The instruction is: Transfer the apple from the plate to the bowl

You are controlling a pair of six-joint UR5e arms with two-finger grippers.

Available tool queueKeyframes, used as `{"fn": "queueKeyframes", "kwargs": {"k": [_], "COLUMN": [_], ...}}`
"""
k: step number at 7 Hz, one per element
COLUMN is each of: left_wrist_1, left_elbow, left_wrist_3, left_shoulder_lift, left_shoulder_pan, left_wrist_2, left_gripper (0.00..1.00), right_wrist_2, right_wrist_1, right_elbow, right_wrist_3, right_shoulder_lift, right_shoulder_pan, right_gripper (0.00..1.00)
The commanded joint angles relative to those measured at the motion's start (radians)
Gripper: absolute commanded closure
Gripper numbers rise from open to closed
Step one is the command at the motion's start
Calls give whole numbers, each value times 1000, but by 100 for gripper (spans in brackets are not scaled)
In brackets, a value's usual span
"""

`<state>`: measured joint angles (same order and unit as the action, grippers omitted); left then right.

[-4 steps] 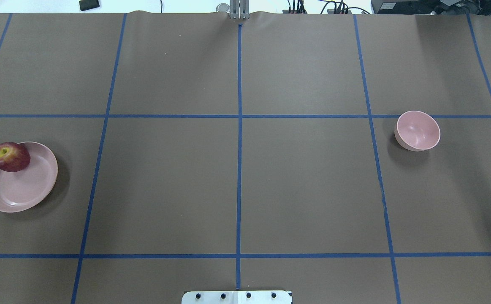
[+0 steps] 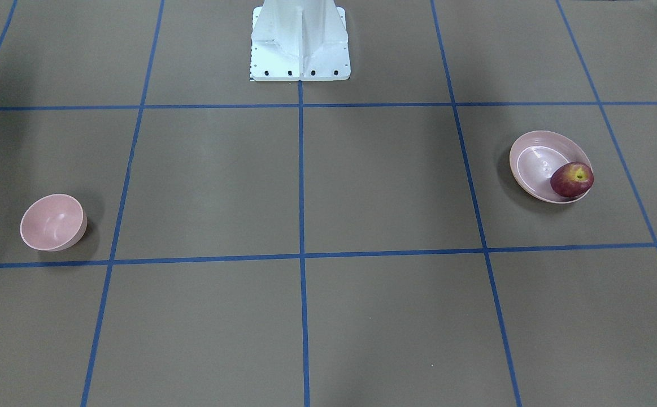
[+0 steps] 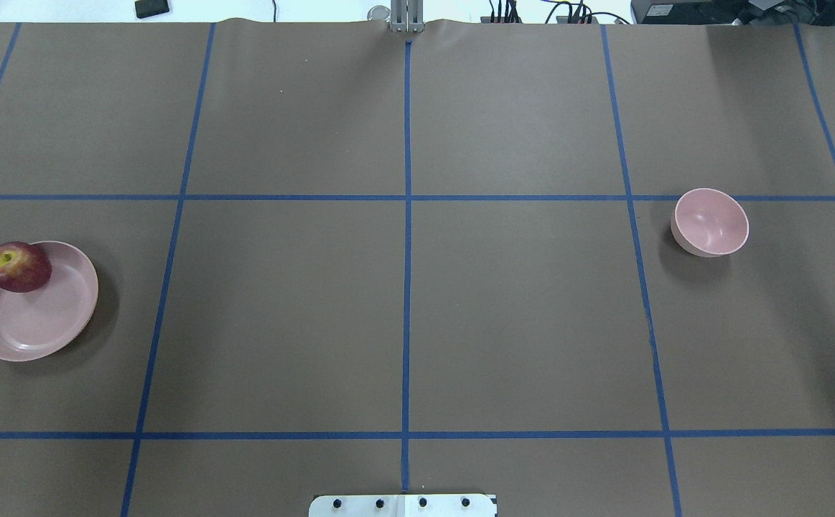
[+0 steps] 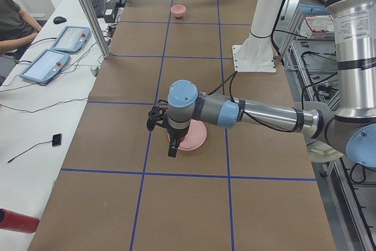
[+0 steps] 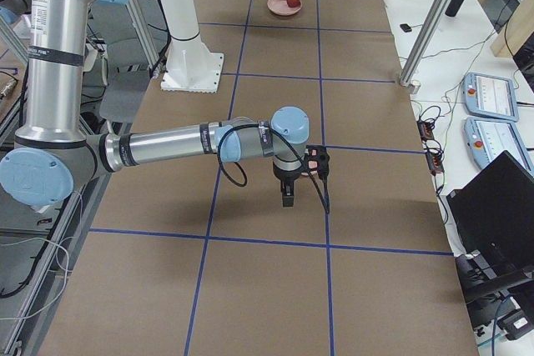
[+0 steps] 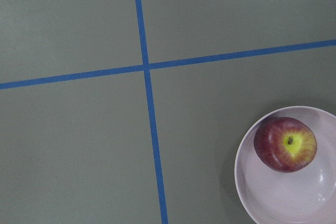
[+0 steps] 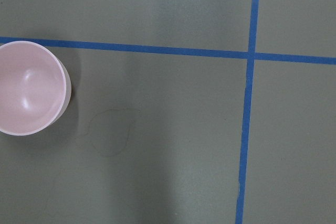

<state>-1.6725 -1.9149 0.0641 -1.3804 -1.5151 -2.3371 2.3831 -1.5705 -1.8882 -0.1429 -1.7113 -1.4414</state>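
Note:
The dark red apple (image 3: 18, 266) lies at the far-left rim of the pale pink plate (image 3: 44, 327) on the table's left side; both also show in the left wrist view, the apple (image 6: 285, 144) on the plate (image 6: 294, 205). The small pink bowl (image 3: 711, 222) stands empty on the right and shows in the right wrist view (image 7: 26, 90). My left gripper (image 4: 172, 148) hangs above the plate (image 4: 198, 136), seen only in the left side view. My right gripper (image 5: 286, 198) hangs near the bowl, seen in the right side view and at the top edge of the left side view. I cannot tell whether either is open or shut.
The white robot base (image 2: 300, 45) stands at the table's robot-side edge. Blue tape lines (image 3: 407, 287) divide the brown table. Beyond the operators' edge are metal posts (image 4: 88, 10), tablets (image 4: 44, 66) and a seated person (image 4: 14, 24).

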Motion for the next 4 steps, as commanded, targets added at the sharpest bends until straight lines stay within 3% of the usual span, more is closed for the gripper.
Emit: {"fn": "queueKeyframes", "kwargs": {"k": [1,4], "left_wrist_1": [-9,-9], "left_elbow": [-1,-1], "left_wrist_3": [6,33], "left_shoulder_lift": [0,-15], "left_shoulder_pan": [0,1], "left_wrist_2": [-1,-1], "left_gripper": [2,2], "right_wrist_2": [28,42], "right_wrist_1": [1,1], "right_elbow": [1,0], "right_wrist_3": [2,2], "right_shoulder_lift": [1,1], "right_shoulder_pan": [3,6], "right_gripper": [0,0]}}
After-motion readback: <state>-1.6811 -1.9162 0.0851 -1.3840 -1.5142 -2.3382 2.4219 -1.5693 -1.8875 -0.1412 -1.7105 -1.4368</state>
